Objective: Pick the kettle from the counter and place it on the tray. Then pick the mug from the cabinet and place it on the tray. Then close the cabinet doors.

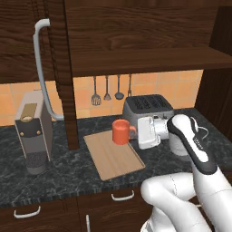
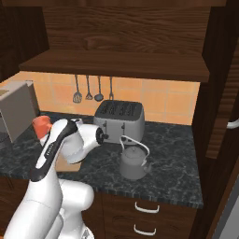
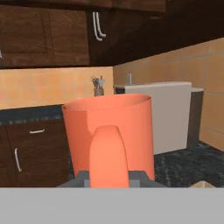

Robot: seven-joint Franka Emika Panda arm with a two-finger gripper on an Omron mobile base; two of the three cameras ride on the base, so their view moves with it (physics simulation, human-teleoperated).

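The mug point(image 1: 120, 132) is held above the back right corner of the tray point(image 1: 113, 156), at about one o'clock over the board, with its loop handle pointing to three o'clock toward the pincer point(image 1: 141, 132). In the hand view the handle point(image 3: 108, 155) stands straight up between the two finger tips, so the pincer is clamped shut on that loop.

The kettle point(image 2: 134, 161) stands on the bare surface point(image 2: 177, 158), at about five o'clock from the toaster point(image 2: 120, 119) and well apart from the tray, so that part of the job looks undone.

The mug looks small, stiff and light, probably glazed and a bit slick; its handle gives a sure hold, though a hard knock might chip it. The kettle looks heavier and round-bodied, awkward to clasp. I would take it by the top of its thin arched handle point(image 2: 135, 141), expecting it to swing a little.
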